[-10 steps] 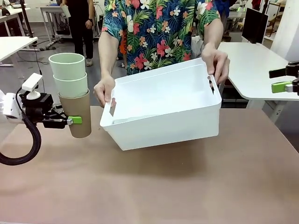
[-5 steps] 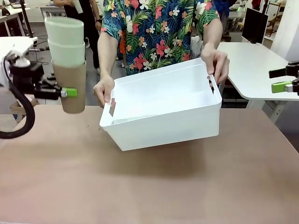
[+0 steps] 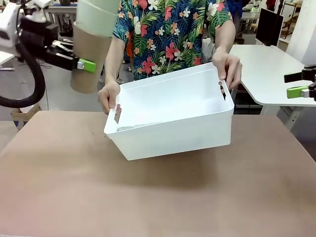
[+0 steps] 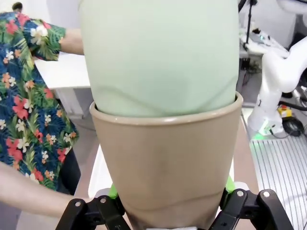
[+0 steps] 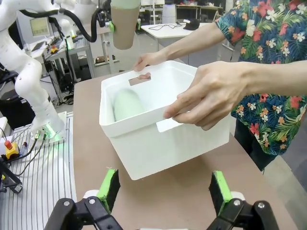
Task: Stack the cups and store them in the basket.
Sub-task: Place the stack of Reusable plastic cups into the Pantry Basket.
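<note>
Cup stack (image 3: 91, 47): tan cup outermost at the bottom, mint cups nested in it, tops cut off by the upper edge of the front view. Stack is tilted, held high in the air at far left, above and left of the basket. Left wrist view shows the tan cup (image 4: 165, 163) with a mint cup (image 4: 158, 52) seated inside its rim; how many are nested I cannot tell.

Left claw (image 3: 81, 64) is clenched on the tan cup's lower body, green pads on either side.

Basket (image 3: 170, 136): white, tipped with its opening toward the robot, held up clear of the table (image 3: 158, 197). A person holds it by both ends: one hand (image 3: 109, 96) at the left slot, other hand (image 3: 228, 66) on the right rim. Right wrist view shows a mint cup (image 5: 125, 104) lying inside the basket (image 5: 158, 143), against the far wall.

Right claw (image 5: 163, 189): released, fingers spread wide, holding nothing, off to the table's right side, well apart from the basket.

Progress, as judged: stacking looks done for the cups in view, one piece already stored. Left to do: carry the stack over the rim, lower it in, let go.
</note>
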